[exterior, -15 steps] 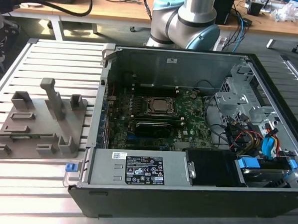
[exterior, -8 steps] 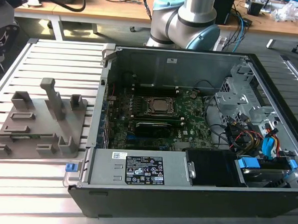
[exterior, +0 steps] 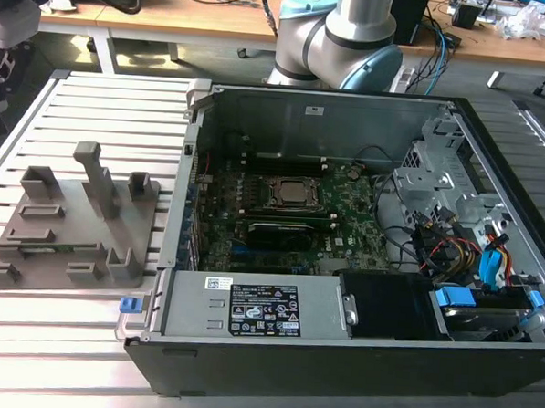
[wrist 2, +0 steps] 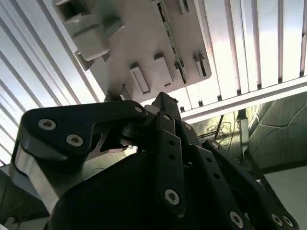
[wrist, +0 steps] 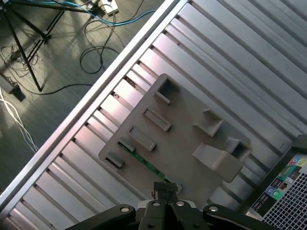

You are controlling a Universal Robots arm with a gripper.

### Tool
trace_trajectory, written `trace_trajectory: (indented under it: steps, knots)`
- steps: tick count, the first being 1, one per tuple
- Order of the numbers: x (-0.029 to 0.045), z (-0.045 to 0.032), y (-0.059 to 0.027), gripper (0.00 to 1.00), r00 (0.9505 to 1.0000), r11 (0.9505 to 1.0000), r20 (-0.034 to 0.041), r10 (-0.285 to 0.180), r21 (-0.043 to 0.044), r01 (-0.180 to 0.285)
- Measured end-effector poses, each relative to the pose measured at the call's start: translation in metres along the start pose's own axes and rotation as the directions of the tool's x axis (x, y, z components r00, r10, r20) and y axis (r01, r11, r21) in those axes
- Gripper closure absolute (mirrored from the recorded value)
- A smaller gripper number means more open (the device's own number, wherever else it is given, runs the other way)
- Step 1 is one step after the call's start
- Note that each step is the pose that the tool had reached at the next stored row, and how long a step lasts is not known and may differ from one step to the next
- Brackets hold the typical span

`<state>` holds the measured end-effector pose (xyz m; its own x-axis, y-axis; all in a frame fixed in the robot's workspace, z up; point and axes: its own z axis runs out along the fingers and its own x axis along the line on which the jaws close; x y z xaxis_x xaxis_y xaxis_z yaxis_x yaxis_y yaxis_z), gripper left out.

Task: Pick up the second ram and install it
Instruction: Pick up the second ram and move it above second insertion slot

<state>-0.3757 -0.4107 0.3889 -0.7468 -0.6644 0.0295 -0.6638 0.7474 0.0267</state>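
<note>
Second ram [wrist: 146, 164] is not picked yet. It lies on edge in a slot of the grey fixture plate [exterior: 68, 219], which sits on the slatted table [exterior: 104, 104] to the exterior view's left of the open PC case [exterior: 306, 95]. In the first wrist view the gripper [wrist: 164, 188] hangs well above the plate, lined up over one end of the stick. Its pads look pressed together with nothing between them, so I'd call the step in hand the approach for the pick. To do it well, I'd spread the fingers before dropping and centre over the middle of the stick, not its end. I'd also square the wrist so the pads meet the two flat faces, not the chips' corners or the slot walls. Descent should be slow, since the fixture's raised blocks [wrist: 218, 160] stand near the slot. I'd grip low enough that the stick can't pivot, then lift straight out along the slot so the edge contacts don't scrape.
</note>
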Motion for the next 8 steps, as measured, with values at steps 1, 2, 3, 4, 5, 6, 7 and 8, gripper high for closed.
trace_trajectory:
  steps: [1, 2, 3, 4, 5, 6, 7, 8]
  knots:
    - [0.0000, 0.0000, 0.0000, 0.89, 0.9997, 0.9997, -0.0006, -0.025, 0.0008, 0.025]
    - [0.0000, 0.0000, 0.0000, 0.89, 0.9987, 0.9987, -0.0013, -0.051, 0.0015, 0.051]
    - [0.0000, 0.0000, 0.0000, 0.89, 0.9972, 0.9972, -0.0020, -0.074, 0.0021, 0.074]
    - [0.0000, 0.0000, 0.0000, 0.89, 0.9958, 0.9958, -0.0025, -0.092, 0.0026, 0.092]
    - [0.0000, 0.0000, 0.0000, 0.89, 0.9947, 0.9947, -0.0029, -0.103, 0.0029, 0.103]
    - [0.0000, 0.0000, 0.0000, 0.89, 0.9907, 0.9907, -0.0039, -0.136, 0.0038, 0.136]
    - [0.0000, 0.0000, 0.0000, 0.89, 0.9867, 0.9867, -0.0048, -0.163, 0.0045, 0.163]
    - [0.0000, 0.0000, 0.0000, 0.89, 0.9812, 0.9811, -0.0057, -0.193, 0.0052, 0.193]
